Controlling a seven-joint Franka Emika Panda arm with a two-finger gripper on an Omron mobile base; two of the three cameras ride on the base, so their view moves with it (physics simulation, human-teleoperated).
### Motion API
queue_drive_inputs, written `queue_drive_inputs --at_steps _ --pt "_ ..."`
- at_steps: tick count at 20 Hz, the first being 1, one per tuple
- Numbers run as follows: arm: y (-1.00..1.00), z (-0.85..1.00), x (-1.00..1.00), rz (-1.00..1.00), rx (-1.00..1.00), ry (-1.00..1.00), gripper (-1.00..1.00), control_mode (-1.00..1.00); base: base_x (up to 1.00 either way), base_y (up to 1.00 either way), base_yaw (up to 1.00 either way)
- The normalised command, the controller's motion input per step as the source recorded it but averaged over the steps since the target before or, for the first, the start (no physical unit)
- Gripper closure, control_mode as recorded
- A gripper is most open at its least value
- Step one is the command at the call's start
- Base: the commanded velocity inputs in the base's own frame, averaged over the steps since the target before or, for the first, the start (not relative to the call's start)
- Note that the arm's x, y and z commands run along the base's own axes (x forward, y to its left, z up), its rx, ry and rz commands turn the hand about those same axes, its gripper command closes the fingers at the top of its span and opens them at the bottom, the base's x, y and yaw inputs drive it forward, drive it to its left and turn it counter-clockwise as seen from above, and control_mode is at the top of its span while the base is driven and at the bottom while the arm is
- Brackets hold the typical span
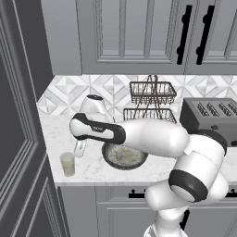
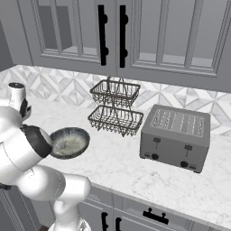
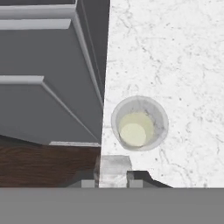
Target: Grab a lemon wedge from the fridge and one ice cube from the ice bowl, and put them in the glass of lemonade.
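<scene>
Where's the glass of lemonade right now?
In the left base view the glass of lemonade stands near the counter's front left corner, left of the ice bowl. In the hand view it sits just beyond the pincer.

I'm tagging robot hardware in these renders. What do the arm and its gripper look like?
A glossy white arm of rounded, bulbous segments, with black bands at the joints and a black collar near the wrist. No cables or readable markings show. The gripper ends in two small light grey finger tips.
</scene>
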Motion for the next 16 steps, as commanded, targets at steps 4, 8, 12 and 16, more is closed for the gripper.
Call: queue_drive_inputs --at_steps 4,8,12,16 --pt "0.28 -0.01 0.03 0.0 0.0 -0.08 1.0 -1.0 0.0 0.0 0.0" --pt "0.16 0.0 0.02 0.0 0.0 -0.05 1.0 -1.0 0.0 0.0 0.0" --pt "0.04 0.0 0.01 0.0 0.0 -0.02 1.0 -1.0 0.0 0.0 0.0" --pt "-0.06 0.0 0.0 0.0 0.0 0.0 1.0 -1.0 0.0 0.0 0.0"
